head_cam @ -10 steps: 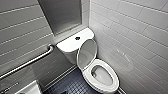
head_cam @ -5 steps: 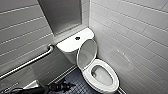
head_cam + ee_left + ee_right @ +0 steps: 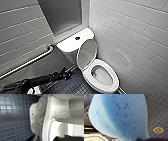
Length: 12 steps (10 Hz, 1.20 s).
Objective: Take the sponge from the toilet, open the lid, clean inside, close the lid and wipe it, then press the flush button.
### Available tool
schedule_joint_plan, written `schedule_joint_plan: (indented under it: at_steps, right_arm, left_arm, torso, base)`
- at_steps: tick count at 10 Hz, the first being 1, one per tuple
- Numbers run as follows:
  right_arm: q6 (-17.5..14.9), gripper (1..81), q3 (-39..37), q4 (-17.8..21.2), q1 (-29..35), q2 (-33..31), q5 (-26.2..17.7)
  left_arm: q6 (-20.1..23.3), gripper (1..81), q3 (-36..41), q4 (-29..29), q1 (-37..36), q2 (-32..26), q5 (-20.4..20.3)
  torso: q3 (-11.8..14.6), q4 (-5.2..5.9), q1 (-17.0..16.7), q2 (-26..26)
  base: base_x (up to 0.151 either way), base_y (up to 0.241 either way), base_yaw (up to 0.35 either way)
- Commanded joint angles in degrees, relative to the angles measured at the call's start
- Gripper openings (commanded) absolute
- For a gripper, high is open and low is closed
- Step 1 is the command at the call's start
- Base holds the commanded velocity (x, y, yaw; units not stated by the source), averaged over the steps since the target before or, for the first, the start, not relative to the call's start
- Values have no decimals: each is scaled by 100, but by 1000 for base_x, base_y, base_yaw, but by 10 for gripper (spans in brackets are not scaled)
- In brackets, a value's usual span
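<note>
The white toilet [image 3: 113, 80] stands in the corner with its lid [image 3: 88, 53] raised against the tank [image 3: 70, 43]. The bowl is open. The dark flush button [image 3: 77, 38] sits in the middle of the tank top. My left gripper [image 3: 67, 74] reaches in from the lower left with its fingers open and empty, low beside the toilet's base and apart from it. The left wrist view shows the toilet's side [image 3: 52, 112] close up. The bright blue sponge [image 3: 121, 115] sits right before the right wrist camera, above the floor, held by my right gripper.
A steel grab bar [image 3: 27, 63] runs along the left wall. White tiled walls close in on the left, back and right. The floor is small dark blue tiles [image 3: 72, 86], with a round brass drain [image 3: 158, 130] set in it.
My left arm has come into the head view from the lower left and stretched towards the toilet's base. The toilet and its lid stand as before.
</note>
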Motion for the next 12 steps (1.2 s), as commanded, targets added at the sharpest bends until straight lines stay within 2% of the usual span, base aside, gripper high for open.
schedule_joint_plan:
  at_steps: [1, 5, 7, 9, 12]
  right_arm:
    - [-29, 10, 395, -56, -249, -279, -147]
    - [-38, 10, 729, -232, -461, -305, 204]
    - [-21, 10, 738, -232, -426, -279, 204]
    - [-3, 10, 721, -214, -373, -235, 204]
    - [32, 10, 678, -180, -329, -174, 195]
  left_arm:
    - [-247, 811, -140, -261, -977, -72, 44]
    - [-326, 811, -148, -244, -1364, 113, 70]
    - [-317, 811, 121, -209, -1374, 288, 131]
    - [-300, 811, 1017, -138, -1313, 123, 149]
    - [-291, 811, 2248, 55, -1093, -474, 175]
  torso:
    - [0, 0, 0, 0]
    - [0, 0, 0, 2]
    - [0, 0, 0, 2]
    - [0, 0, 0, 2]
    - [0, 0, 0, 2]
  base:
    - [0, 0, 0]
    - [0, 0, 0]
    - [0, 0, 0]
    - [0, 0, 0]
    - [0, 0, 0]
